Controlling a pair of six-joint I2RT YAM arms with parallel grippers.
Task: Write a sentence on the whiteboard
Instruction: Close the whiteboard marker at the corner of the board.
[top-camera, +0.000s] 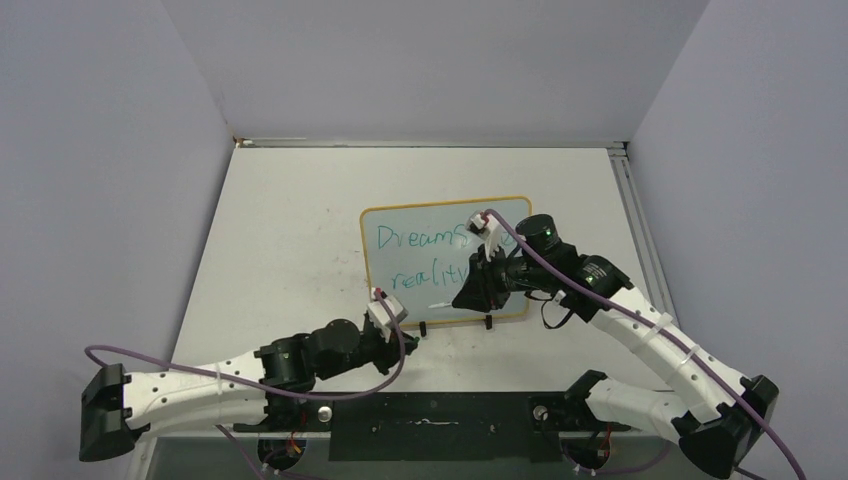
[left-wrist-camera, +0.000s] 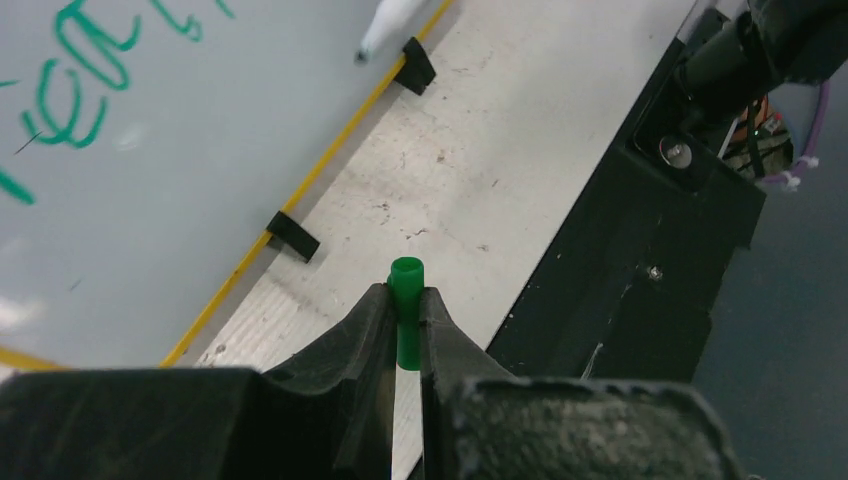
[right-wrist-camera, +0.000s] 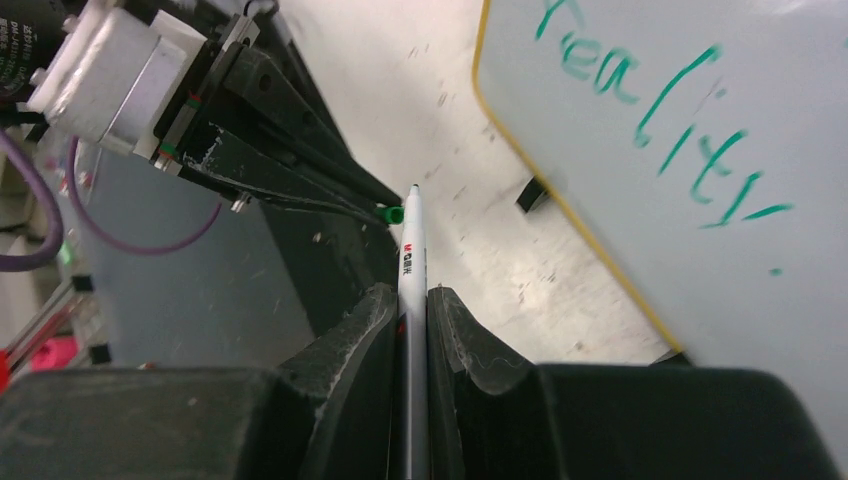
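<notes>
Overhead, left-wrist and right-wrist views of the writing station. The whiteboard (top-camera: 440, 215) stood at the middle of the table (top-camera: 290, 230), its yellow-orange frame toward the arms and its two black clip feet (left-wrist-camera: 293, 235) resting on the tabletop at the near edge. The sentence (top-camera: 410, 238) stood on the board in green marker in two lines. "Dreams" was legible on the upper line and "reality" on the lower, while the end of the upper line was hidden behind the right arm.

The right gripper (right-wrist-camera: 412, 297) was in front of the right half of the board, its jaws pressed together on the barrel of a white marker (right-wrist-camera: 411, 250). The marker pointed toward the near left, with its tip in front of the board's lower margin, just inside the frame. Whether the tip touched the surface could not be determined from these views.

The left gripper (left-wrist-camera: 404, 300) sat off the board, just beside its near left corner and above the bare table. Its jaws pinched a small green cap (left-wrist-camera: 405, 285), whose open end projected beyond the fingertips. In the right-wrist view the cap lay near the marker tip but apart from it.
</notes>
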